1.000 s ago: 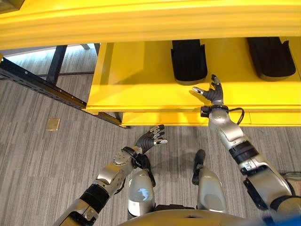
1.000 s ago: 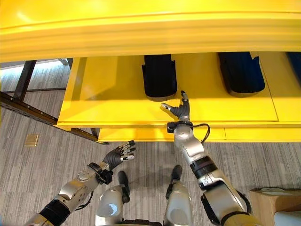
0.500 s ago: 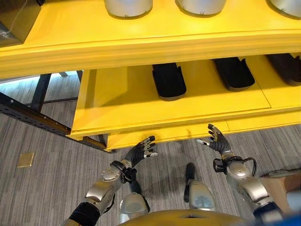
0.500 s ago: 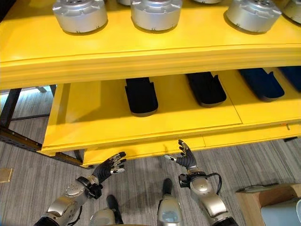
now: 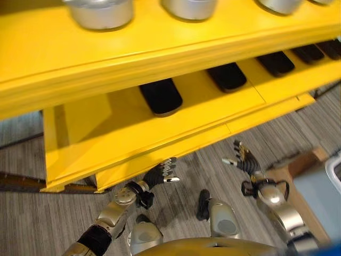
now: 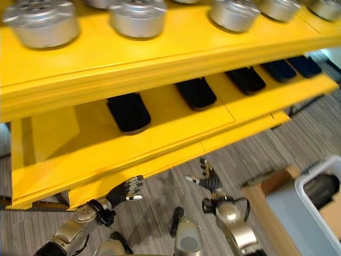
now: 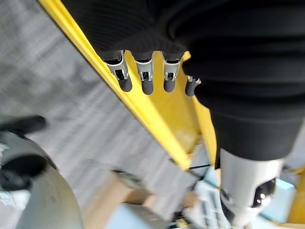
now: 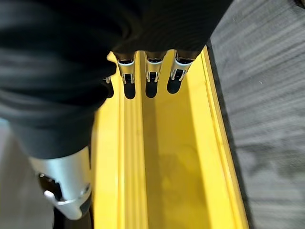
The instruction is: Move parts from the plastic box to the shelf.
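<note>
A yellow shelf (image 6: 160,140) spans the view. Its lower tier holds several black parts (image 6: 128,112), and a bare stretch lies at its left end. My left hand (image 6: 125,190) hovers open and empty below the shelf's front edge. My right hand (image 6: 210,180) is open and empty too, a little to the right of it over the carpet. A pale plastic box (image 6: 308,180) stands at the lower right with a dark part (image 6: 321,190) inside. The wrist views show straight fingers (image 7: 143,78) of the left hand and fingers (image 8: 151,78) of the right, with nothing held.
Several round silver parts (image 6: 139,16) sit on the upper tier, which overhangs the lower one. A brown cardboard piece (image 6: 262,194) lies between my right hand and the box. Grey carpet (image 5: 32,234) runs in front of the shelf.
My right hand has drawn back from the lower tier, beside a black part, to low in front of the shelf. The camera has swung right, bringing the plastic box into view.
</note>
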Motion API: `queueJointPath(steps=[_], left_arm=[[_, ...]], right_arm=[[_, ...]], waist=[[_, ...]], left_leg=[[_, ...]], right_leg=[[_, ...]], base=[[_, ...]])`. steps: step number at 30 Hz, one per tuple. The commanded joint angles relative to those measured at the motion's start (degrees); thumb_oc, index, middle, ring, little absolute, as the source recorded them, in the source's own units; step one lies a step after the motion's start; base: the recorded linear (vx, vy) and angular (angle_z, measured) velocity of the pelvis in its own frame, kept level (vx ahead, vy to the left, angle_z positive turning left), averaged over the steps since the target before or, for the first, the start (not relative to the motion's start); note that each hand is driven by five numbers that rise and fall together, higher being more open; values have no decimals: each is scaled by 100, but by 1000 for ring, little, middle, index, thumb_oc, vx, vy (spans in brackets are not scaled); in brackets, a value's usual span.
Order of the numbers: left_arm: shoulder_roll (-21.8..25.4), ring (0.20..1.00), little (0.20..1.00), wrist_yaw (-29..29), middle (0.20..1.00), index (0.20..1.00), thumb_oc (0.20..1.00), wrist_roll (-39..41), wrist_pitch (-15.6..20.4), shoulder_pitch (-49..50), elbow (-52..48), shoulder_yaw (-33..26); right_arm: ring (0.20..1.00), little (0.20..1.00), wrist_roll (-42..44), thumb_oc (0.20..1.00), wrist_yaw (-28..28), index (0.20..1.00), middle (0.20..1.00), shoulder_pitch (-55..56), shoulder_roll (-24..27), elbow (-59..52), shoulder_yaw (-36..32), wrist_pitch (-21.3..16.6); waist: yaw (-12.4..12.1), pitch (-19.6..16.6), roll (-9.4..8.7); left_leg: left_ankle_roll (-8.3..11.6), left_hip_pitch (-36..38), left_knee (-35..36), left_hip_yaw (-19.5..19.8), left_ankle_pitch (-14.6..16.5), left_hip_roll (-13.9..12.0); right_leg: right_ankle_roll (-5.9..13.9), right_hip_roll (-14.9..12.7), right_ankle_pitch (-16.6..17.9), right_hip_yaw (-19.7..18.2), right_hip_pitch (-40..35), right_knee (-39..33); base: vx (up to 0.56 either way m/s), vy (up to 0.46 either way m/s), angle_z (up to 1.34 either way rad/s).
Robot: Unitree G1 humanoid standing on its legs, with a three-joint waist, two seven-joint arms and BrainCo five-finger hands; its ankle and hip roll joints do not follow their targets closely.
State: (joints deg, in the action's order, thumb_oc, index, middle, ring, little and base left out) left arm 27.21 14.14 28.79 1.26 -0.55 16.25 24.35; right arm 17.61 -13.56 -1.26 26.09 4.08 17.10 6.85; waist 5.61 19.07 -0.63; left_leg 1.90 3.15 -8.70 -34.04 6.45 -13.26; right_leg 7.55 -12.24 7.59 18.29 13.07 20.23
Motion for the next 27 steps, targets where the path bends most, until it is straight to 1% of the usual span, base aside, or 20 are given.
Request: queueJointPath(steps=[1, 3, 4, 5, 9, 11, 12, 14, 15, 17, 18, 21, 22, 23, 24, 25, 26, 27], left_arm=[[-23, 1000, 1000, -98, 1000, 1000, 1000, 487, 328, 362, -530, -225], [-83, 1000, 1000, -179, 1000, 1000, 1000, 610, 331, 449, -512, -355], [-119, 1000, 1000, -225, 1000, 1000, 1000, 644, 358, 508, -505, -414], [-216, 1000, 1000, -296, 1000, 1000, 1000, 670, 408, 643, -528, -520], [-290, 1000, 1000, -312, 1000, 1000, 1000, 685, 369, 853, -685, -648], [-290, 1000, 1000, -275, 1000, 1000, 1000, 682, 358, 875, -726, -684], [-280, 1000, 1000, -213, 1000, 1000, 1000, 690, 360, 898, -792, -727], [-266, 1000, 1000, -141, 1000, 1000, 1000, 729, 329, 912, -846, -752], [-264, 1000, 1000, -146, 1000, 1000, 1000, 751, 314, 903, -902, -773], [-289, 1000, 1000, -175, 1000, 1000, 1000, 827, 308, 875, -955, -786], [-323, 1000, 1000, -201, 1000, 1000, 1000, 949, 271, 857, -965, -809], [-359, 1000, 1000, -252, 1000, 1000, 1000, 912, 278, 841, -978, -847], [-370, 1000, 1000, -301, 1000, 1000, 1000, 930, 274, 833, -996, -854], [-385, 1000, 1000, -354, 1000, 1000, 1000, 946, 261, 823, -1011, -879], [-394, 1000, 1000, -427, 1000, 1000, 1000, 956, 263, 817, -1029, -899], [-438, 1000, 1000, -598, 1000, 1000, 1000, 1053, 309, 839, -1053, -962], [-442, 1000, 1000, -626, 1000, 1000, 1000, 1066, 282, 887, -1097, -1043], [-444, 1000, 1000, -610, 1000, 1000, 1000, 1046, 265, 917, -1103, -1080]], right_arm=[[1000, 1000, -166, 1000, -320, 1000, 1000, 187, 142, -9, -126, 165], [1000, 1000, -250, 1000, -337, 1000, 1000, 150, 165, 67, -164, 228], [1000, 1000, -302, 1000, -356, 1000, 1000, 164, 182, 71, -210, 252], [1000, 1000, -360, 1000, -396, 1000, 1000, 265, 261, 23, -361, 358], [1000, 1000, -355, 1000, -528, 1000, 1000, 536, 457, -55, -697, 438], [1000, 1000, -343, 1000, -602, 1000, 1000, 605, 510, -49, -806, 438], [1000, 1000, -367, 1000, -693, 1000, 1000, 681, 572, -4, -973, 370], [1000, 1000, -362, 1000, -795, 1000, 1000, 728, 613, 90, -1115, 376], [1000, 1000, -381, 1000, -861, 1000, 1000, 729, 651, 210, -1236, 344], [1000, 1000, -389, 1000, -924, 1000, 1000, 691, 678, 413, -1321, 289], [1000, 1000, -398, 1000, -964, 1000, 1000, 677, 675, 572, -1392, 201], [1000, 1000, -407, 1000, -974, 1000, 1000, 670, 660, 734, -1471, 22], [1000, 1000, -412, 1000, -953, 1000, 1000, 673, 661, 750, -1486, -3], [1000, 1000, -431, 1000, -908, 1000, 1000, 676, 651, 767, -1485, -19], [1000, 1000, -445, 1000, -885, 1000, 1000, 677, 643, 787, -1463, -59], [1000, 1000, -506, 1000, -755, 1000, 1000, 644, 611, 835, -1363, -118], [1000, 1000, -537, 1000, -709, 1000, 1000, 641, 585, 837, -1303, -164], [1000, 1000, -531, 1000, -708, 1000, 1000, 661, 534, 811, -1260, -174]], waist=[[-284, -224, -107], [-372, -239, -202], [-396, -241, -230], [-407, -267, -277], [-315, -298, -328], [-263, -286, -340], [-182, -263, -358], [-116, -246, -359], [-48, -234, -357], [10, -222, -325], [58, -238, -298], [105, -303, -268], [108, -324, -258], [100, -347, -237], [75, -367, -223], [-54, -388, -206], [-128, -420, -202], [-154, -458, -191]], left_leg=[[-236, -217, 117, 202, -412, 195], [-61, -354, -96, 51, -540, -49], [26, -399, -177, 6, -602, -176], [176, -438, -198, -40, -739, -350], [385, -410, -71, -151, -943, -569], [434, -395, -25, -185, -997, -627], [502, -385, 34, -251, -1071, -721], [553, -352, 91, -331, -1128, -796], [618, -333, 109, -373, -1203, -890], [731, -291, 97, -379, -1382, -1038], [811, -247, 77, -364, -1510, -1144], [909, -159, 46, -241, -1625, -1231], [935, -142, 40, -144, -1656, -1216], [968, -147, 13, 28, -1707, -1177], [965, -169, -19, 263, -1688, -1096], [745, -328, -165, 1009, -1529, -731], [560, -364, -278, 1470, -1153, -213], [426, -386, -316, 1638, -857, 168]], right_leg=[[201, -326, -1174, -24, -924, 639], [122, -203, -1339, 271, -1333, -68], [99, -141, -1364, 367, -1484, -353], [77, -56, -1328, 443, -1639, -720], [15, 77, -1237, 481, -1662, -991], [-12, 119, -1216, 477, -1616, -1009], [-59, 184, -1205, 492, -1553, -1029], [-99, 237, -1193, 517, -1494, -1039], [-150, 297, -1183, 512, -1443, -1059], [-202, 361, -1199, 501, -1379, -1037], [-260, 423, -1231, 470, -1347, -1026], [-342, 505, -1263, 386, -1311, -1028], [-362, 530, -1265, 331, -1305, -1046], [-390, 578, -1261, 238, -1309, -1091], [-412, 617, -1254, 120, -1315, -1135], [-490, 702, -1085, -227, -1284, -1299], [-485, 721, -984, -497, -1327, -1486], [-463, 737, -915, -627, -1354, -1609]], base=[[24, -371, -14], [41, -359, -45], [50, -443, -106], [45, -397, -133], [17, -331, -92], [-28, -283, -30], [-44, -332, -44], [-44, -393, -46], [-32, -386, -40], [-8, -366, -37], [25, -325, -36], [46, -273, -31], [66, -191, -39], [74, -146, -76], [92, -155, -104], [132, -132, -183], [160, -115, -199], [155, -57, -176]])
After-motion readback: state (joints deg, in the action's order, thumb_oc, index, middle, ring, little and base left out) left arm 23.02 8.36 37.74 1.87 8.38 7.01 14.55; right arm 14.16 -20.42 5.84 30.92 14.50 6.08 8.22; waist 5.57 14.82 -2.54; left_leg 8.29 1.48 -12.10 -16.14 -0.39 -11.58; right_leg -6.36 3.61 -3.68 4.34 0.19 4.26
